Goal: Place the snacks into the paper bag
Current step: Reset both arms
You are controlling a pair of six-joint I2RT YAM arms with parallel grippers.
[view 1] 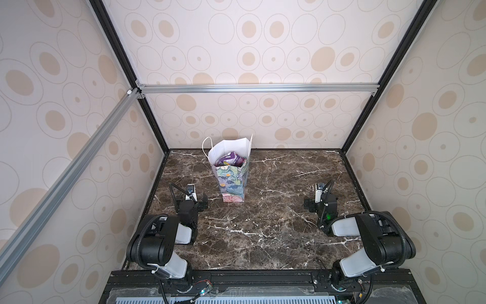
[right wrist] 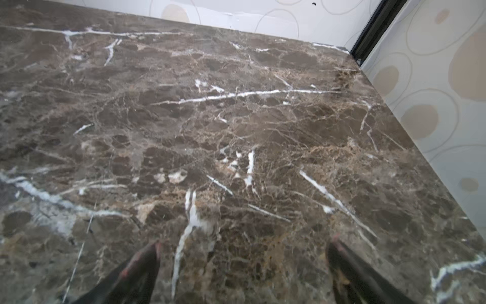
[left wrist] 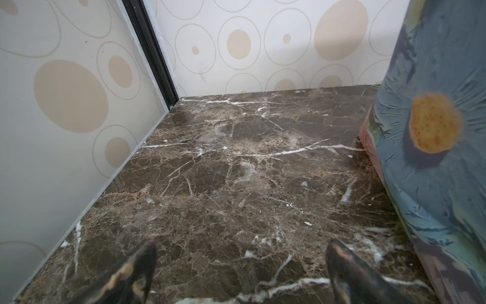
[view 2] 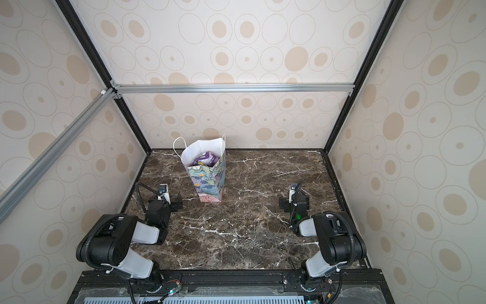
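Observation:
The paper bag (view 1: pixel 232 181) (view 2: pixel 207 181) stands upright at the back middle of the table, floral outside, white inside, mouth open. Snacks fill it near the rim; a purple pouch (view 1: pixel 228 158) (view 2: pixel 203 158) lies on top and the others are mostly hidden. My left gripper (view 1: pixel 193 202) (left wrist: pixel 240 244) hovers low just left of the bag's base, open and empty; the bag's wall (left wrist: pixel 434 158) shows in the left wrist view. My right gripper (view 1: pixel 320 202) (right wrist: pixel 243 244) is far to the bag's right, open, with only bare table between its fingers.
The dark marble tabletop (view 1: pixel 263 231) is boxed in by patterned walls on three sides, with black corner posts (view 1: pixel 155 126) and an aluminium crossbar (view 1: pixel 257 88). Both arm bases sit at the front edge (view 1: pixel 252 276).

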